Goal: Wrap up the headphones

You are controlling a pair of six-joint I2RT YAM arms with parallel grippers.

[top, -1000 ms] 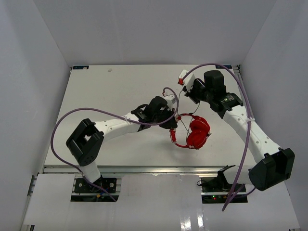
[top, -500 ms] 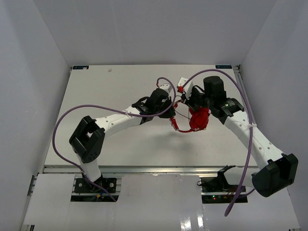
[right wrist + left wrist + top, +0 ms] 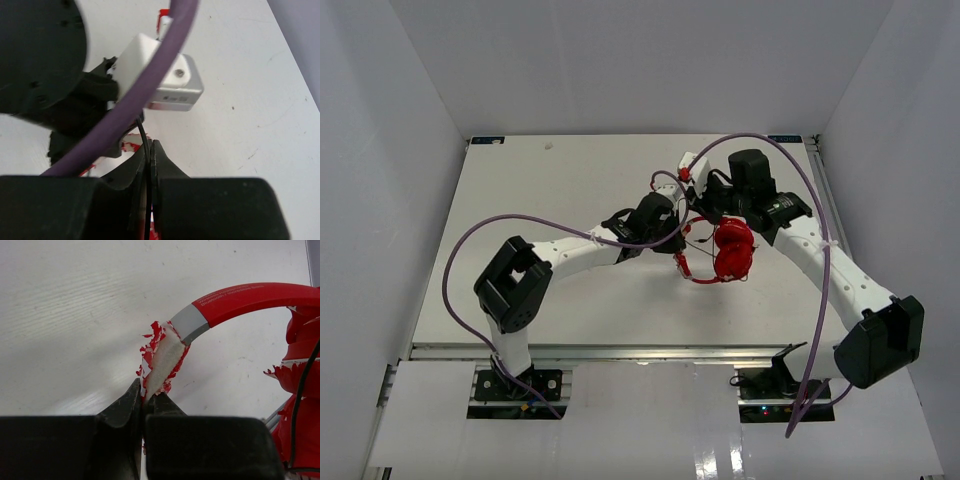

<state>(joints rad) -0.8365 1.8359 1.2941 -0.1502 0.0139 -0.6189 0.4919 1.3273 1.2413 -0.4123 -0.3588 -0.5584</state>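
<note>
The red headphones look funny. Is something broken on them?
Yes. The headband padding on the headphones is damaged: its red skin has flaked away, baring pale foam, right where the left gripper pinches it. The earcup edge looks flaky too.

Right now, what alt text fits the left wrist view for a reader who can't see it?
The left end effector is shut on the torn, flaking padding at the middle of the headband of the red headphones. The headband arcs right to the earcups at the frame's edge, where a thin black cord runs down, over a white table.
</note>
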